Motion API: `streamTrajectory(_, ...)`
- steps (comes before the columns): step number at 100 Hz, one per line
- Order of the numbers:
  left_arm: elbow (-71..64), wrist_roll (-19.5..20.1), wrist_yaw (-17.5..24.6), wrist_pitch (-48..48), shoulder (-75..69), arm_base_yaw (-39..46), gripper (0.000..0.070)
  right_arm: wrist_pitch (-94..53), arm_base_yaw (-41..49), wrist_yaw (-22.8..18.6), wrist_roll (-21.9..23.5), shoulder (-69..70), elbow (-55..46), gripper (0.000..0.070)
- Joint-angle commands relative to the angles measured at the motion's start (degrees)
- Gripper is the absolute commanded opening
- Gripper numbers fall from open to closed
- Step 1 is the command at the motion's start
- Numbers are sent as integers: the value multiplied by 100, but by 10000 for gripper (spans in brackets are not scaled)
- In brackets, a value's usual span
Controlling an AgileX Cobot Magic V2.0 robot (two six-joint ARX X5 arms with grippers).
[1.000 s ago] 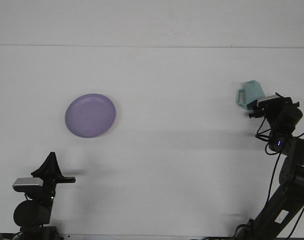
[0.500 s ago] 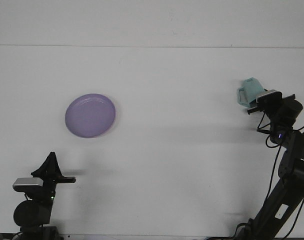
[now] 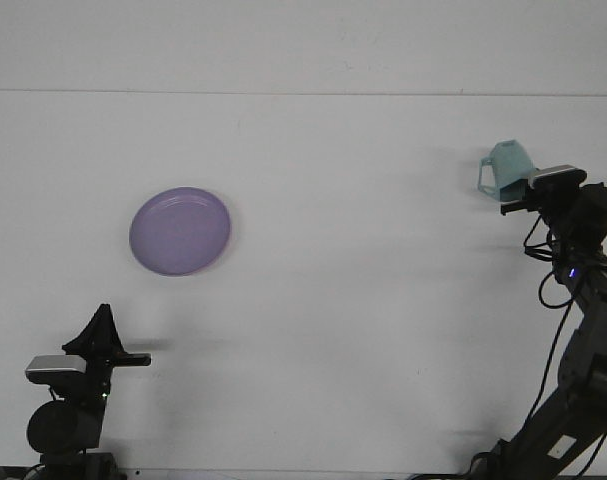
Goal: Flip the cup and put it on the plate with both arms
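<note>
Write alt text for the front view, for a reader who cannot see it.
At the right edge of a white table, the robot's right gripper holds a pale teal cup by its side, handle pointing left. A purple plate lies empty far to the left. The left gripper rests low at the near left, away from both.

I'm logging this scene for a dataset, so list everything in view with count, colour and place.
plate: 1, purple, left of centre on the table, nothing on it
cup: 1, pale teal, far right, at the right tool, handle to the left
table: 1, white, fills the view
left arm: 1, black, bottom left, below the plate
right arm: 1, black, right edge, reaching up to the cup
</note>
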Motion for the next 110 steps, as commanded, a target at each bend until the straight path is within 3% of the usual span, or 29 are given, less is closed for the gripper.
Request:
streamTrajectory(1, -111, 4, 9, 79, -2, 4, 12, -323, 74, -2, 647, -387, 133, 6)
streamTrajectory(20, -85, -2, 9, 85, -2, 2, 12, -2033, 553, 219, 1226, -1753, 133, 6)
streamTrajectory(34, -81, 0, 9, 83, -2, 4, 12, -3467, 1056, 745, 1685, -2776, 133, 6)
streamTrajectory(51, -79, -20, 9, 79, -2, 2, 12, -5115, 1707, 756, 2072, -3722, 160, 6)
streamTrajectory(82, -77, -72, 13, 72, -2, 2, 12, -8253, 2905, 809, 1987, -3775, 1045, 6)
streamTrajectory(110, -77, -153, 13, 52, -2, 2, 12, -9444, 4070, 1375, 1777, -3027, 1298, 6)
